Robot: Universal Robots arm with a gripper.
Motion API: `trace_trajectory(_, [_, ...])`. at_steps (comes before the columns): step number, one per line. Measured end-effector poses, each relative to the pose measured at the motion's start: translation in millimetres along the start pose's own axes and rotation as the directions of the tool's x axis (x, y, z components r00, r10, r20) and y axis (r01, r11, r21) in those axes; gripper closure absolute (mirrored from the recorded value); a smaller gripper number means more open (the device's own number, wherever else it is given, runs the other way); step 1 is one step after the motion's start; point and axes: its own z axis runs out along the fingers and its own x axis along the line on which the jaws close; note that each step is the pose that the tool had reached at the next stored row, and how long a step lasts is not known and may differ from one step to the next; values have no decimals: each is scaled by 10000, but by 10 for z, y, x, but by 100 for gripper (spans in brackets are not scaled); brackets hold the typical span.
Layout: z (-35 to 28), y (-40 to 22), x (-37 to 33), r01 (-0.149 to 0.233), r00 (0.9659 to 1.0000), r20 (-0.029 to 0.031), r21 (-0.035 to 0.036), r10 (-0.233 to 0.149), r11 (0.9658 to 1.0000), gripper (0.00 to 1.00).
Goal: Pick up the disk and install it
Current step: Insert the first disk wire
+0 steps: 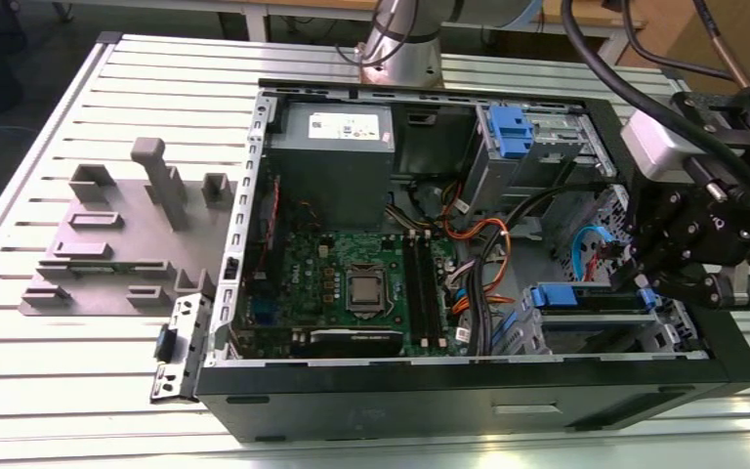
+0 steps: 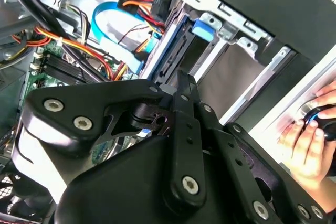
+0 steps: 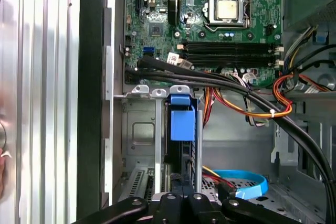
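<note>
The disk (image 1: pixel 594 298) sits edge-up in the lower drive bay at the front corner of the open computer case (image 1: pixel 479 386), on the exterior view's right. Its blue carrier tab (image 3: pixel 182 121) stands out at the end nearer the motherboard. My gripper (image 1: pixel 645 283) hangs over the disk's other end, by the case wall. In the second wrist view the black fingers (image 2: pixel 181 93) meet in one narrow tip, and the gripper (image 2: pixel 181 80) is shut, right at the disk's (image 2: pixel 170 61) edge. The gripper's (image 3: pixel 181 196) tips line up with the disk's length in the first wrist view.
A grey slotted holder block (image 1: pixel 114 244) stands on the table outside the case on the exterior view's left. A blue caddy (image 1: pixel 512 127) sits in the upper bay. Orange, black and blue cables (image 3: pixel 252 103) run beside the bay. A person's hand (image 2: pixel 310 135) rests outside the case.
</note>
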Motion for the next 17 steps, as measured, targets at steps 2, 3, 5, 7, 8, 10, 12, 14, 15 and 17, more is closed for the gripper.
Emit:
trace_trajectory(2, [0,-4,-1,-1,10000,1,0,1,10000,89])
trace_trajectory(3, [0,-4,0,-2,10000,1,0,2,10000,89])
trace_trajectory(5, [0,-15,0,0,10000,1,0,0,10000,89])
trace_trajectory(7, [0,-15,0,-1,10000,1,0,1,10000,89])
trace_trajectory(8, [0,-15,0,0,10000,1,0,0,10000,89])
trace_trajectory(10, [0,-15,0,0,10000,1,0,0,10000,89])
trace_trajectory(12, [0,-16,0,0,10000,1,0,0,10000,89])
trace_trajectory(14, [0,-16,0,0,10000,1,0,0,10000,89])
trace_trajectory(15, [0,-16,0,-1,10000,1,0,1,10000,89])
trace_trajectory(17, [0,-40,1,0,10000,1,-16,0,10000,89])
